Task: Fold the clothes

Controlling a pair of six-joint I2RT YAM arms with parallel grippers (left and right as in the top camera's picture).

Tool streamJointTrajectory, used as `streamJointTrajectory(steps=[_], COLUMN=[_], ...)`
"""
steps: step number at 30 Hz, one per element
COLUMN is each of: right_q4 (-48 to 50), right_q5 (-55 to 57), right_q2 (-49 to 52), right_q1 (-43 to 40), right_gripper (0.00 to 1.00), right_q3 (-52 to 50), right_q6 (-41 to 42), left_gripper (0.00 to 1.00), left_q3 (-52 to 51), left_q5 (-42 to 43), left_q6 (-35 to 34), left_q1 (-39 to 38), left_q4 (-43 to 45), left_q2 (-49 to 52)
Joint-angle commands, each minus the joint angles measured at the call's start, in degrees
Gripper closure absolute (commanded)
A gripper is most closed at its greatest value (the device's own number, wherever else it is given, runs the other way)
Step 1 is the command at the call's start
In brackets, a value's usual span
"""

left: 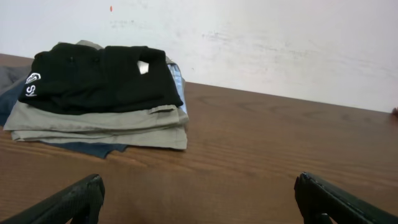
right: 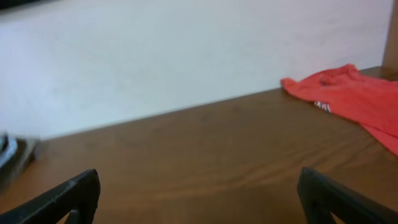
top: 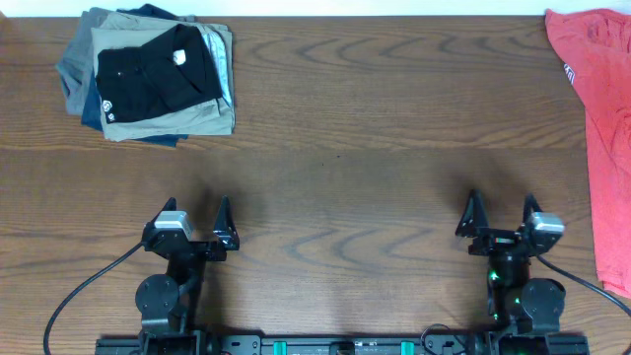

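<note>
**A:** overhead cam's evenly lit, brown wood-grain table (top: 325, 128) looks matte, just a couple faint soft shadow patches low in frame

**B:** yeah, left wrist cam's fairly sharp but the folded black soft-fabric garment (left: 99, 78) swallows detail. right wrist one's soft and blurry all over, pale white wall (right: 186, 56) kinda washed out

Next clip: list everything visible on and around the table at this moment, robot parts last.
black garment: one, black with a white logo, folded on top of the stack, far left
tan trousers: one, tan, directly under the black garment
grey and blue clothes: count unclear, bottom of the stack
shirt: one, red-coral, unfolded, far right table edge
table: one, brown wood
left fingers: two, black, open, near left
right fingers: two, black, open, near right
</note>
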Motion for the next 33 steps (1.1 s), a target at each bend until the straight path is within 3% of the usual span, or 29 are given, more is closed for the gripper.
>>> streamJointTrajectory(steps=[1,7,17,33], right_q4=[-1.07,-2.69,-2.93,-2.86], right_q5=[-1.4,-0.02,-1.22,-1.05], right_q2=[-0.37,-0.37,-0.37,-0.35], right_q1=[0.74,0.7,0.7,0.7], right_gripper=[0.01,0.01,0.01,0.01], right_q3=[-0.79,-0.79,-0.81,-0.79], right_q6=[-4.04,-4.2,-18.05,-17.9], left_gripper=[0.02,0.02,0.02,0.02], left_q3=[-0.83,-0.83,-0.83,-0.83], left_q5=[0.61,0.61,0.61,0.61], left_q6=[0.35,0.35,0.35,0.35], left_q1=[0.24,0.22,0.24,0.24], left_q4=[-2.1,-2.1,-2.1,-2.1], left_q2=[-0.37,-0.37,-0.37,-0.37])
